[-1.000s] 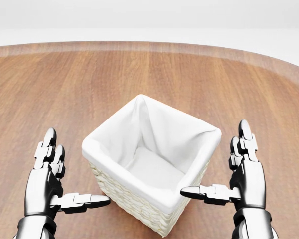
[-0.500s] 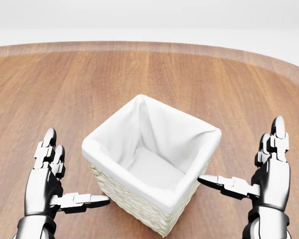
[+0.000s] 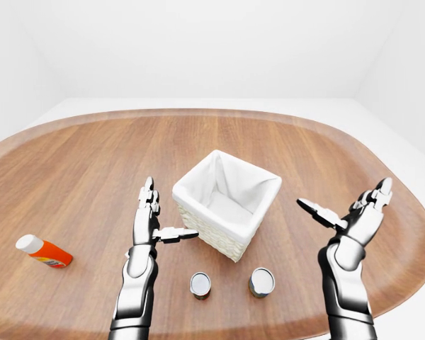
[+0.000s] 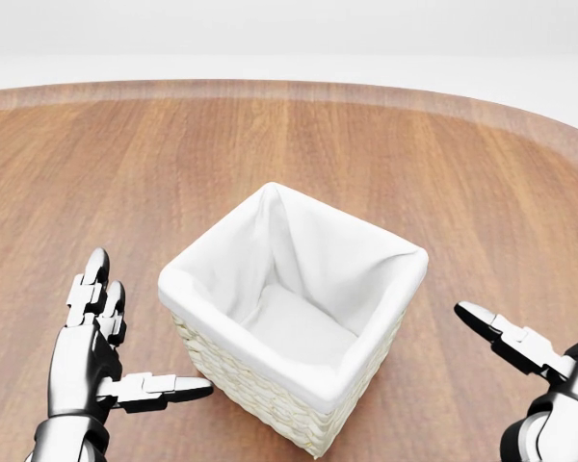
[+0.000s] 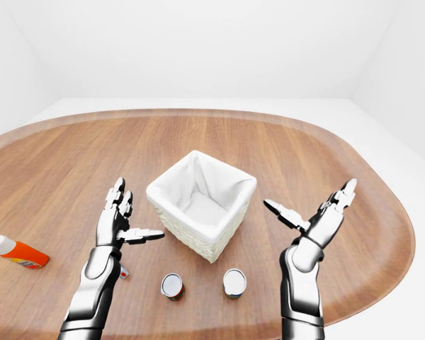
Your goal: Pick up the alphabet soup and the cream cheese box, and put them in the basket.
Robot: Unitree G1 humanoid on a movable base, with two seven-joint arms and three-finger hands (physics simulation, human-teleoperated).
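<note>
Basket (image 4: pixel 299 318): stands mid-tabletop (image 3: pixel 78 163), empty, between both hands.
Change: right hand (image 3: pixel 358 223) has swung outward to the right, away from the rim; left hand (image 3: pixel 147 223) unmoved.
Fingers: both hands spread apart, holding nothing.
Cans (image 3: pixel 200 284) (image 3: pixel 261 281): below the basket, under the hands; which one is the soup, I cannot tell.
Cream cheese box: mostly hidden by the left hand.

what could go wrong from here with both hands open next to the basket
Two look-alike cans sit below the basket in the left-eye view with labels hidden, so the wrong one might get picked. The left hand has its thumb near the basket wall and could nudge it. The cream cheese box is only partly visible behind the left hand.
</note>
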